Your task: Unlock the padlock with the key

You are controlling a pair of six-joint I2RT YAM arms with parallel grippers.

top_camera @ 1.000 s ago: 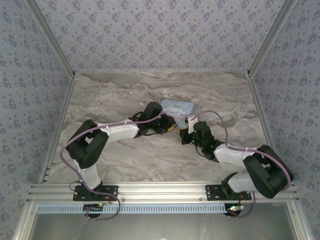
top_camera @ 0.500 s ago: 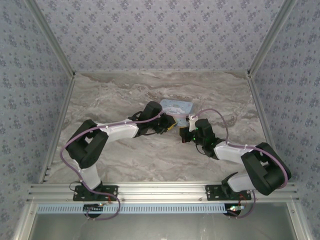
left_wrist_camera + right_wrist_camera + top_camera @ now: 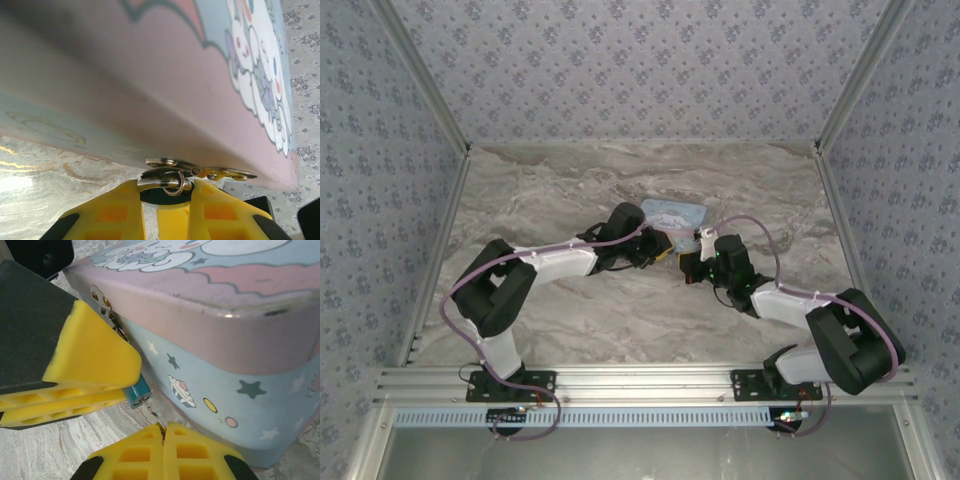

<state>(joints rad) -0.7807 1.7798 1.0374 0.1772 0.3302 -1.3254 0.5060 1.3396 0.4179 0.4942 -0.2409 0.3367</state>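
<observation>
From above, left gripper [image 3: 665, 254] and right gripper [image 3: 690, 266] sit nose to nose by the tin [image 3: 675, 213]; left wrist cam, its jaws clamp the padlock [image 3: 170, 184] at the tin's hasp [image 3: 220, 173]; right wrist cam, jaws pinched shut on the key [image 3: 150, 410] touching the padlock [image 3: 137, 392].

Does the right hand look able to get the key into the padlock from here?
Probably yes: the right hand, shut on the key, sits just short of the padlock, which the left hand grips beside the tin; nothing lies between.

Tin [image 3: 672, 214] on table [image 3: 550, 190], padlock [image 3: 137, 392] beside it, key [image 3: 150, 411] at padlock
</observation>
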